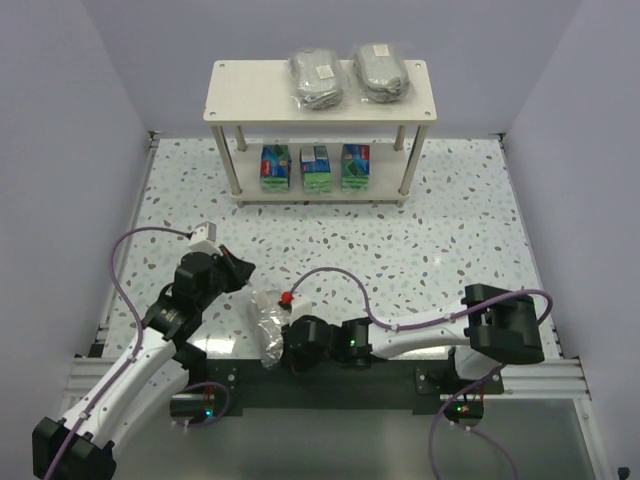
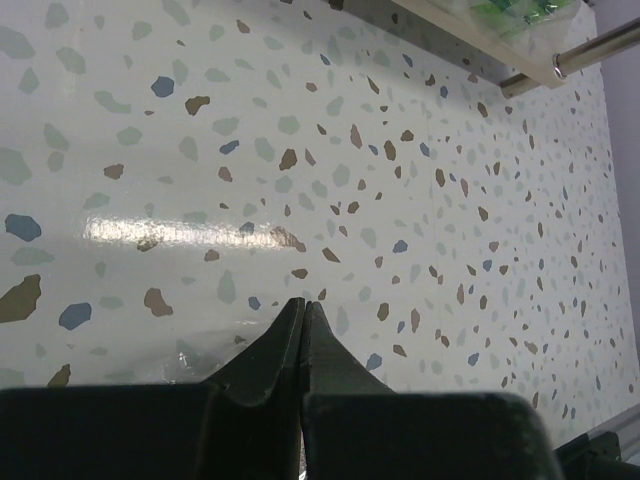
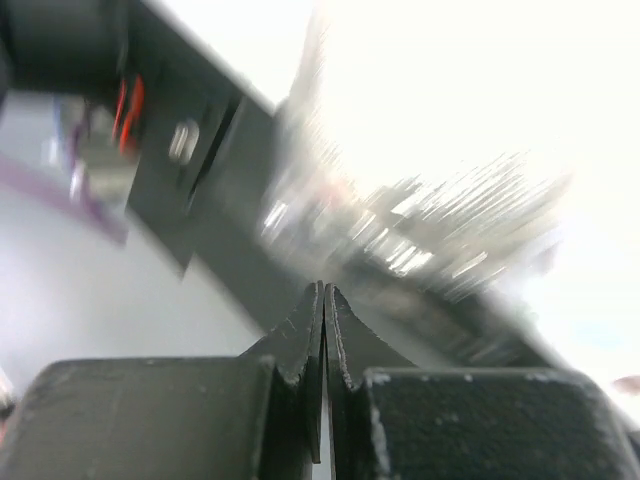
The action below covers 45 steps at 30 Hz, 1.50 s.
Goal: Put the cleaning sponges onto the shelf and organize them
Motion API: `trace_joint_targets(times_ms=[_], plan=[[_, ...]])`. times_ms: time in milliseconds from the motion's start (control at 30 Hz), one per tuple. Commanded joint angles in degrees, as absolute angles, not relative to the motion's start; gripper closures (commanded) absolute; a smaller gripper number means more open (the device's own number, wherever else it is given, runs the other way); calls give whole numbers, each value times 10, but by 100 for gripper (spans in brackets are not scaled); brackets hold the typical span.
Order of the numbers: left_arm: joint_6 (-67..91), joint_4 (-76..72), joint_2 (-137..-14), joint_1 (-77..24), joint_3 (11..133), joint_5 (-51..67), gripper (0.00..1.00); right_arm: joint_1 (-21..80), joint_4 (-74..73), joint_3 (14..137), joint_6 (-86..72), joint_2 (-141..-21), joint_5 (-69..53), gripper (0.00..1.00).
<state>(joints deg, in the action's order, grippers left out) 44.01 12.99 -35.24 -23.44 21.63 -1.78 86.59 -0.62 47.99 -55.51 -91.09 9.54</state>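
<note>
The cream shelf (image 1: 250,92) stands at the far middle. Two grey wrapped bundles (image 1: 317,78) (image 1: 381,72) lie on its top tier. Three green-and-blue packs (image 1: 275,166) (image 1: 315,167) (image 1: 355,165) stand in a row on the lower tier. Some crinkled clear plastic (image 1: 267,325) lies at the near table edge. My right gripper (image 1: 289,345) is shut with its tips right against this plastic; its wrist view (image 3: 323,287) shows blurred shiny wrap (image 3: 450,240) ahead. My left gripper (image 1: 243,271) is shut and empty (image 2: 303,301), just left of the plastic.
The shelf's lower board (image 2: 470,32) and a leg (image 2: 600,45) show at the top right of the left wrist view. A black rail (image 1: 330,385) runs along the near edge. Purple cables (image 1: 330,272) loop over the speckled tabletop (image 1: 420,250). Lilac walls close in both sides.
</note>
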Motion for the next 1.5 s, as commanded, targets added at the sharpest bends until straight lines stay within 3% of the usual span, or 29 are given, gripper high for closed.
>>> trace_joint_targets(times_ms=[0,400,500,700,833,1167,1467], plan=[[448,128,-340,-236,215,-29,100,817,14,488,-555,-896,161,100],[451,142,-329,-236,210,-31,100,713,2,508,-490,-907,215,95],[447,148,-325,-236,211,-36,100,703,-27,505,-482,-884,220,82],[442,142,-353,-236,208,-64,100,702,-41,491,-519,-838,183,32],[443,118,-385,-236,209,-48,100,703,-37,483,-571,-850,178,20],[446,132,-354,-236,200,-52,100,703,103,410,-792,-882,231,20],[446,110,-369,-236,185,-34,100,702,236,371,-866,-923,232,28]])
